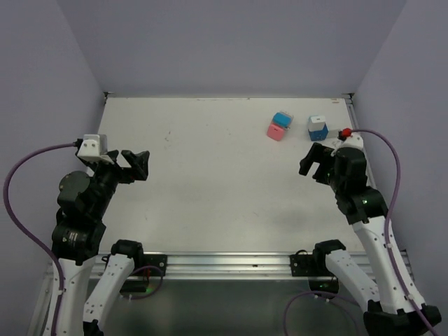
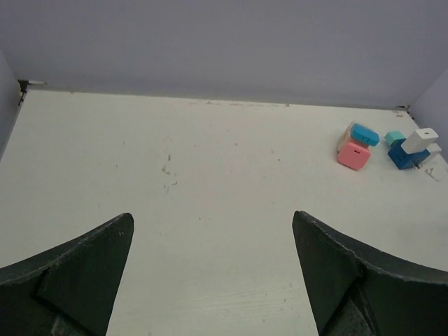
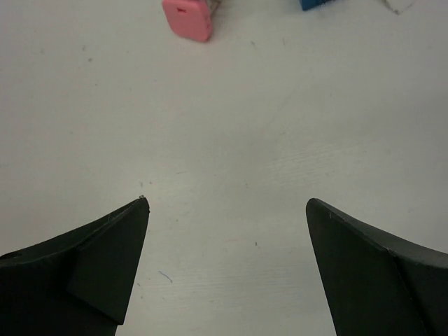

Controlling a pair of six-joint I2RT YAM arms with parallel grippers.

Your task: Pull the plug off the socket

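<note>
- Two open grippers, neither holding anything, well above the white table.
- Left gripper: jaws spread wide, nothing between them, at the left side of the table and well apart from the plug.
- Right gripper: jaws likewise parted and empty, at the right side, just near of the blocks and touching none of them.
- Far right of the table: blue socket with a white plug seated on top, the two joined.
- From the left wrist view, plug sticking up out of the socket at a slight tilt, with a small teal piece just behind.
- Just left of the socket, apart from it: pink block touching a light blue block on its far side.
- From the right wrist view, only the pink block and a corner of the socket at the far edge, bare table between the fingers.
- Purple cables looping off both wrists at the outer sides.
</note>
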